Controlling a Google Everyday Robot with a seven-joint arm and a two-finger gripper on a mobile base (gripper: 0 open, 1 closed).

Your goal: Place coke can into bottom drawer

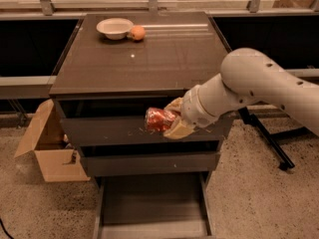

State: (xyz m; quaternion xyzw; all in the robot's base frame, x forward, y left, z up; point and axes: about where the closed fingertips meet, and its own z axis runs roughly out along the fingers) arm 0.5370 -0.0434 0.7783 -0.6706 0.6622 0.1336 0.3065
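My gripper (pixel 172 119) is shut on the coke can (pixel 158 119), a small red can held on its side. It hangs in front of the scratched top drawer front, well above the open bottom drawer (pixel 149 205). That drawer is pulled out at the foot of the cabinet and shows a flat grey floor between thin side rails. My white arm reaches in from the right.
A white bowl (pixel 115 27) and an orange fruit (pixel 137 32) sit at the back of the cabinet top (pixel 164 54). An open cardboard box (pixel 47 151) stands on the floor to the left. A black stand leg (pixel 266 143) crosses the floor on the right.
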